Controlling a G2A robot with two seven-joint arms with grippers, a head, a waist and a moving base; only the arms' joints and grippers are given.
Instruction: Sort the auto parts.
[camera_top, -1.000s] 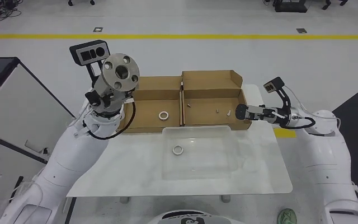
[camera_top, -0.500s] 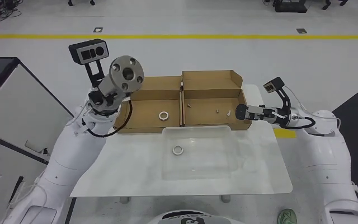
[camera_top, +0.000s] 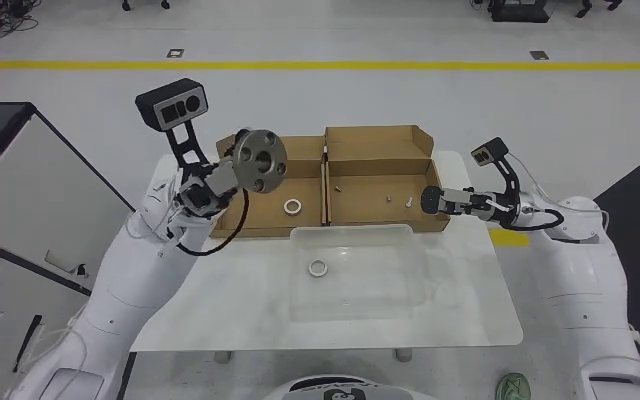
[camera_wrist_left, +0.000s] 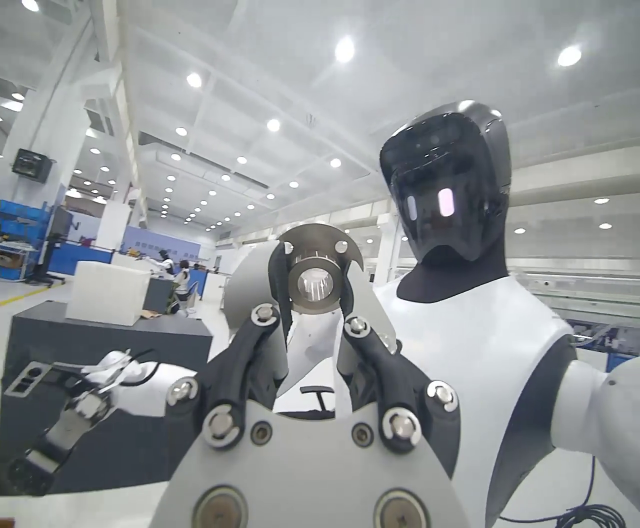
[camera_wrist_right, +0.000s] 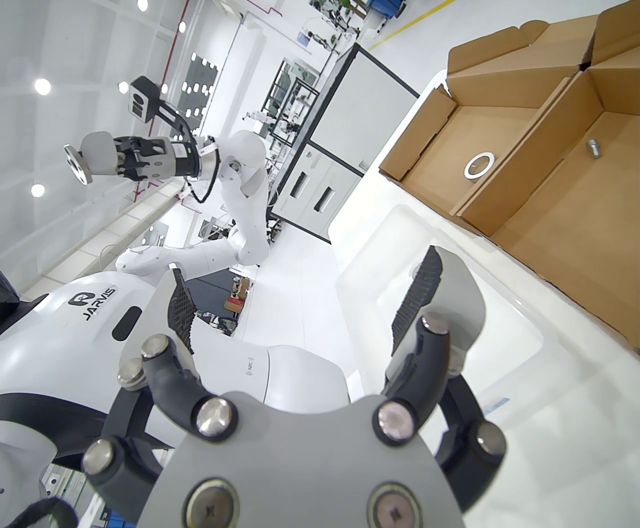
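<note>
A grey metal flange hub (camera_top: 263, 158) with bolt holes hangs in the air over the left end of the left cardboard box (camera_top: 262, 225). My left gripper (camera_top: 244, 170) is shut on its central sleeve (camera_wrist_left: 314, 286), its dark fingers (camera_wrist_left: 278, 285) on either side. The same flange (camera_wrist_right: 79, 163) shows far off in the right wrist view. My right gripper (camera_top: 431, 198) is open and holds nothing, level with the right box's (camera_top: 420, 222) right end; its ribbed pads (camera_wrist_right: 419, 287) stand wide apart. A white ring (camera_top: 292, 206) lies in the left box, another ring (camera_top: 318, 268) in the clear tray (camera_top: 400, 300).
Small bolts (camera_top: 408, 201) lie on the floor of the right box; one bolt (camera_wrist_right: 593, 147) shows in the right wrist view. The two boxes stand side by side at the table's back, with the clear tray in front of them. A grey cabinet (camera_top: 40, 200) stands left of the table.
My left arm has swung the flange down and to the right, toward the left box, and its face has tipped only slightly. The right arm has kept still.
</note>
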